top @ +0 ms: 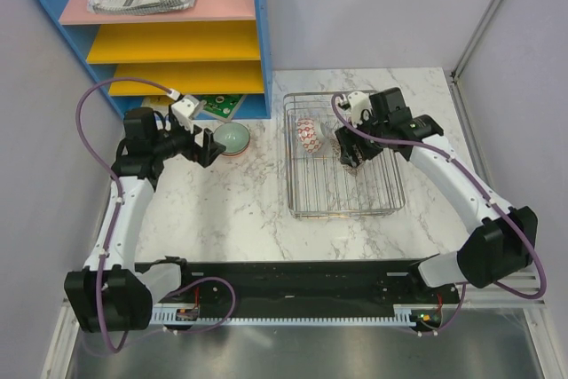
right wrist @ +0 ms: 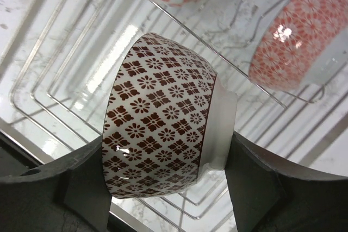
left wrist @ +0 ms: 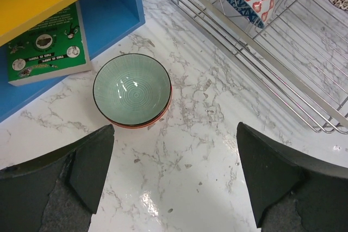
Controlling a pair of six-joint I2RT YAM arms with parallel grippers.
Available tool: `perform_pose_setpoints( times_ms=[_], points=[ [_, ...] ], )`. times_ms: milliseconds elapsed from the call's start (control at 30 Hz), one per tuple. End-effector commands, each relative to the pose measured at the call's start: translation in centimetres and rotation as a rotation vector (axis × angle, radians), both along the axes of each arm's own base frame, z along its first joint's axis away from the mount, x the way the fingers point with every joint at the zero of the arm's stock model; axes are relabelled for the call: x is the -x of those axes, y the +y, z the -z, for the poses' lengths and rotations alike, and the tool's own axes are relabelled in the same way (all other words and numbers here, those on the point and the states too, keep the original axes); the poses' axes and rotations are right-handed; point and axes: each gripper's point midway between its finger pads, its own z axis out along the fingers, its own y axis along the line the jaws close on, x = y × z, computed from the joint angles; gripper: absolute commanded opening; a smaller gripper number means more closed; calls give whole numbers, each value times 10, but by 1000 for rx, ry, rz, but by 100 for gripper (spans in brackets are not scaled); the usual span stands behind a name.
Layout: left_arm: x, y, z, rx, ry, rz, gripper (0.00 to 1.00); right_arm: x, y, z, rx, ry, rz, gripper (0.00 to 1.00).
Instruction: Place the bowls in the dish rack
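Right wrist view suggests the main risk is a slip: the brown-patterned bowl (right wrist: 163,129) is held on its side, pinched across rim and foot, and glazed ceramic could slide out if the grip loosens above the wires. Let go too high or off a slot, it would likely roll and knock the red floral bowl (right wrist: 296,42) standing near it in the dish rack (top: 346,213). The right gripper (right wrist: 168,176) is clamped wide on that bowl, one finger against each end. The left gripper (left wrist: 174,172) is spread fully and holds nothing, hovering near the pale green bowl (left wrist: 132,89) on the table left of the rack.
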Motion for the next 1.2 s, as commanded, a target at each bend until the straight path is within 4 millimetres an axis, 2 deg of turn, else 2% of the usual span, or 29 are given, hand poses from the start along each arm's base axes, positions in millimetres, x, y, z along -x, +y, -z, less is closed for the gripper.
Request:
perform_pose_setpoints(
  times_ms=[0, 167, 533, 1000, 1167],
  points=[
    [4, 7, -9, 7, -18, -42, 100, -5, -30, 7, 158, -62, 21, 0],
    [7, 11, -8, 3, -23, -51, 100, -2, -44, 25, 249, -46, 18, 0],
    [9, 15, -5, 12, -15, -59, 100, -10, -68, 44, 493, -76, 47, 0],
    [10, 18, -4, 18, -22, -63, 100, -25, -74, 68, 753, -152, 57, 0],
    [11, 17, -3, 22, -19, -59, 100, -27, -68, 73, 782, -168, 42, 0]
  ],
)
